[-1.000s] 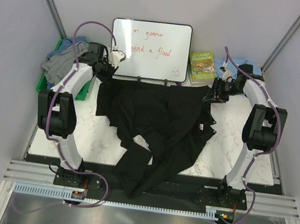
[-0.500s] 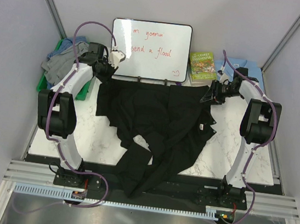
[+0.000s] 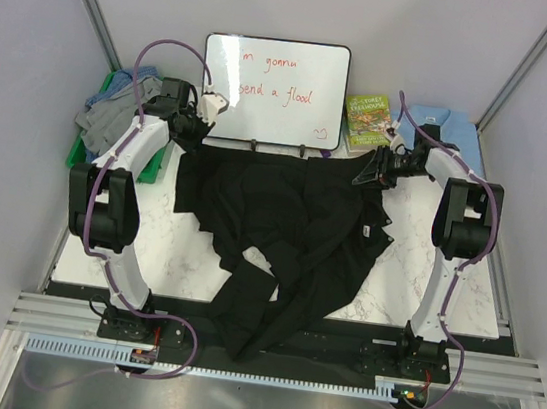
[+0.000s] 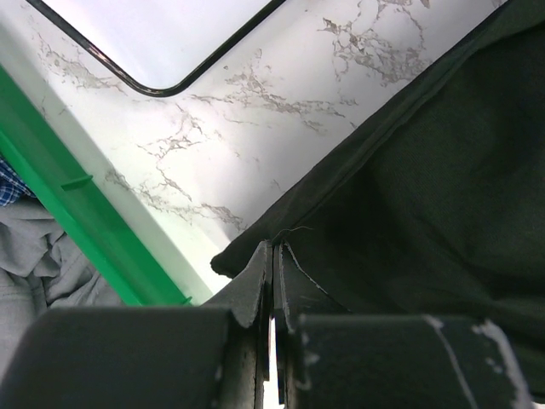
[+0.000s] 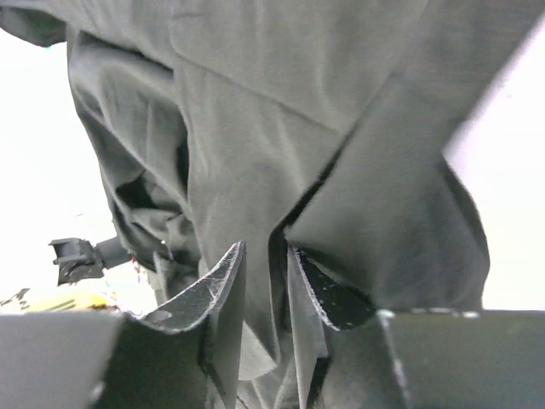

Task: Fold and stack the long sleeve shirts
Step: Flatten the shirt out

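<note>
A black long sleeve shirt [image 3: 291,227] lies spread and rumpled on the marble table, one sleeve hanging over the near edge. My left gripper [image 3: 191,136] is shut on its far left corner; in the left wrist view the fingertips [image 4: 274,247] pinch the black hem [image 4: 409,196]. My right gripper [image 3: 370,170] is at the far right corner, which peaks up into it. In the right wrist view its fingers [image 5: 266,251] stand close together with a fold of the black cloth [image 5: 255,111] between them. A light blue collared shirt [image 3: 447,125] lies folded at the back right.
A green bin [image 3: 87,152] at the far left holds a heap of grey and blue shirts [image 3: 110,107]; its green rim [image 4: 81,217] shows beside my left fingers. A whiteboard [image 3: 274,89] stands at the back, a green-covered book [image 3: 368,119] to its right.
My right arm moved slightly left and down at the shirt's far right corner, its jaws narrowing onto the cloth; the light blue shirt came into view. The left arm stayed put.
</note>
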### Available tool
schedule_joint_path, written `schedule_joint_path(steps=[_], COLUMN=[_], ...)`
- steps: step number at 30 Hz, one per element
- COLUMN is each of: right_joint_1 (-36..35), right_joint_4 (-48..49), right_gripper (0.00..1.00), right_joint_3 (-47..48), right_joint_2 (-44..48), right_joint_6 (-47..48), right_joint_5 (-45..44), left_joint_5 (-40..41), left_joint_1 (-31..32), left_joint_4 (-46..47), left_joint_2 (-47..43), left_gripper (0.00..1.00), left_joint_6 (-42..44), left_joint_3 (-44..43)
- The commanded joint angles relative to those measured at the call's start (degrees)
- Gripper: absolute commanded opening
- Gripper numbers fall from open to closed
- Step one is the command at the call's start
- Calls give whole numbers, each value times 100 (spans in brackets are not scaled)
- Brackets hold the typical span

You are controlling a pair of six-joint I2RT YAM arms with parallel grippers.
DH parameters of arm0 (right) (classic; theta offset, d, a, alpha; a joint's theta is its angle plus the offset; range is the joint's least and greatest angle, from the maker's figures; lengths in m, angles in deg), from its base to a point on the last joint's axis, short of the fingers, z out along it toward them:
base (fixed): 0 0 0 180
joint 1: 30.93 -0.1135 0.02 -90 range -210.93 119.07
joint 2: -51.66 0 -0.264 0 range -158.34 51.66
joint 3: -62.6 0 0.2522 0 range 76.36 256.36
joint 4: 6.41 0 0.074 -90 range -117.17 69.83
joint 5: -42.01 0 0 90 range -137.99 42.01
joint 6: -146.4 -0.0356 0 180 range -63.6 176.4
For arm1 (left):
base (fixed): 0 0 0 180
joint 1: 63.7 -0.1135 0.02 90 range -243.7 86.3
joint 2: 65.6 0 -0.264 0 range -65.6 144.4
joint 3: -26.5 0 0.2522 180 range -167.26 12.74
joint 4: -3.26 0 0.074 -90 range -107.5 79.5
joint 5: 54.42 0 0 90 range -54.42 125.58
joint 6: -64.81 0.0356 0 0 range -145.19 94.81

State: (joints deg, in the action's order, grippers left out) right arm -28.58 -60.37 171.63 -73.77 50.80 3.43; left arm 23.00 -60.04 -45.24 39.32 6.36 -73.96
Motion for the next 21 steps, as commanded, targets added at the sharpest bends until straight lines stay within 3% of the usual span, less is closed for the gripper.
schedule_joint_path(steps=[1,6,9,14,17,21], right_joint_1=[-59,-50,-50,-173,-200,-367], right_joint_4=[145,14,-277,-260,-207,-84], right_gripper=[31,24,34,37,39,36], right_joint_3=[-148,62,317,230,177,247], right_joint_2=[202,-8,-184,-114,-105,-193], right_joint_6=[-151,-64,138,191,148,7], right_joint_5=[465,-87,-491,-1019,-1055,-600], left_joint_5=[54,10,27,54,54,80], left_joint_1=[-6,-6,-6,-6,-6,-6], left_joint_4=[-85,-103,-112,-129,-129,-129], left_joint_2=[-77,-77,-95,-148,-165,-165], left_gripper=[2,2,2,2,2,2], left_joint_6=[-52,-149,-141,-105,-105,-96], left_joint_3=[-32,-23,-32,12,4,-14])
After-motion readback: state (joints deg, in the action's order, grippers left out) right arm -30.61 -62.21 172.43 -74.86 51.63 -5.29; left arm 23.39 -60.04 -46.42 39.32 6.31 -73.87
